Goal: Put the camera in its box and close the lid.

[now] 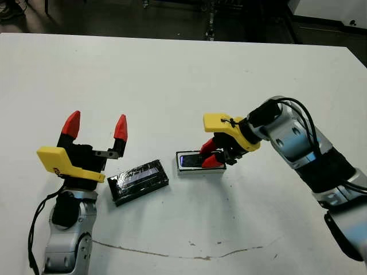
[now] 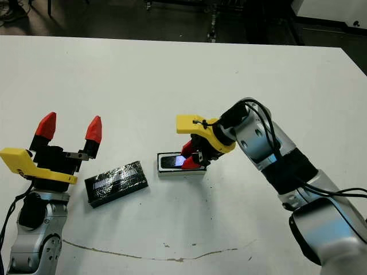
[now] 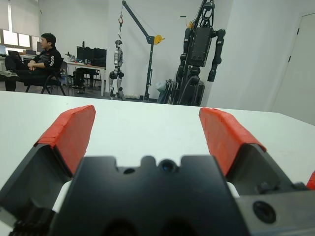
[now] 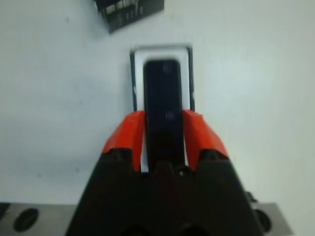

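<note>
Two fingers of the right hand (image 4: pixel 163 135) clamp the camera (image 4: pixel 162 105) inside box (image 4: pixel 187 54) rims; left hand (image 1: pixel 96 129) wide.

We note a white table (image 1: pixel 172 74) with a thin dark crack line (image 1: pixel 172 252) near its front edge and dark floor (image 1: pixel 114 17) beyond it. The left wrist view shows white walls (image 3: pixel 256 49), a window (image 3: pixel 12 37), desks with monitors (image 3: pixel 91 51), a seated person (image 3: pixel 42 61), a hoist stand (image 3: pixel 140 34), and a door (image 3: pixel 305 59).
</note>
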Robot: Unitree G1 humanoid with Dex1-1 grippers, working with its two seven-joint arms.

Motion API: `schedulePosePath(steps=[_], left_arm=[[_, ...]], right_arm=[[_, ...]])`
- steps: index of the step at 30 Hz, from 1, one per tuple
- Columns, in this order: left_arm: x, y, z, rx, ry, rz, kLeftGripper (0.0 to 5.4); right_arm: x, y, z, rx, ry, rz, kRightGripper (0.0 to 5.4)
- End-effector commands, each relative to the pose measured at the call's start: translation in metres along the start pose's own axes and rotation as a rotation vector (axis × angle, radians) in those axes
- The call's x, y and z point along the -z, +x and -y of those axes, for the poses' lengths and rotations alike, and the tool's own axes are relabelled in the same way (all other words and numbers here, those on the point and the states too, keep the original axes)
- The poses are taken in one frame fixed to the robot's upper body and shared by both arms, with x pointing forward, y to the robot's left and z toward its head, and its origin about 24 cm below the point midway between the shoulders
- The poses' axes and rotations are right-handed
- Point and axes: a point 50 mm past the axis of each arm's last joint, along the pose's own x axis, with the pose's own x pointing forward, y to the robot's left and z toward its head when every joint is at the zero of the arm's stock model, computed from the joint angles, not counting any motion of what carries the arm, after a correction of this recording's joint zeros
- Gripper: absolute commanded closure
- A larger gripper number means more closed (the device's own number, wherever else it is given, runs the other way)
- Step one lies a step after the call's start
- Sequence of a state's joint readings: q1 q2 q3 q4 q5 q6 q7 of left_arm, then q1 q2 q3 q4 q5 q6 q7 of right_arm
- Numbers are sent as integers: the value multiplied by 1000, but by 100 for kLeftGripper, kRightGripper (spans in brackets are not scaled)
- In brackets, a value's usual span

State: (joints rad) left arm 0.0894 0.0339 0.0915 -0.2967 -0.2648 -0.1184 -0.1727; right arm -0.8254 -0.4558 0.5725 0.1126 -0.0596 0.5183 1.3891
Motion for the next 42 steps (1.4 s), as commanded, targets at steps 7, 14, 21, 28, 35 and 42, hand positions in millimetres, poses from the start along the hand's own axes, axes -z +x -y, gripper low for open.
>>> schedulePosePath(steps=[7, 14, 21, 28, 35, 42], left_arm=[[4, -4, 0, -4, 10, -24, 0], [4, -3, 1, -2, -6, -28, 0], [4, -2, 0, -1, 7, -25, 0], [4, -2, -1, 1, 0, -23, 0], [4, 0, 0, 10, 7, -21, 0], [5, 0, 0, 12, 4, -20, 0]], right_arm=[[1, -27, 12, 106, -80, 29, 174], [-2, -55, 19, 160, -54, 59, 71], [-5, -83, 17, 254, -7, 154, 2], [3, -96, -3, 523, 166, 392, 11], [25, -63, -39, 768, 184, 562, 107], [36, -31, -66, 890, 137, 608, 221]])
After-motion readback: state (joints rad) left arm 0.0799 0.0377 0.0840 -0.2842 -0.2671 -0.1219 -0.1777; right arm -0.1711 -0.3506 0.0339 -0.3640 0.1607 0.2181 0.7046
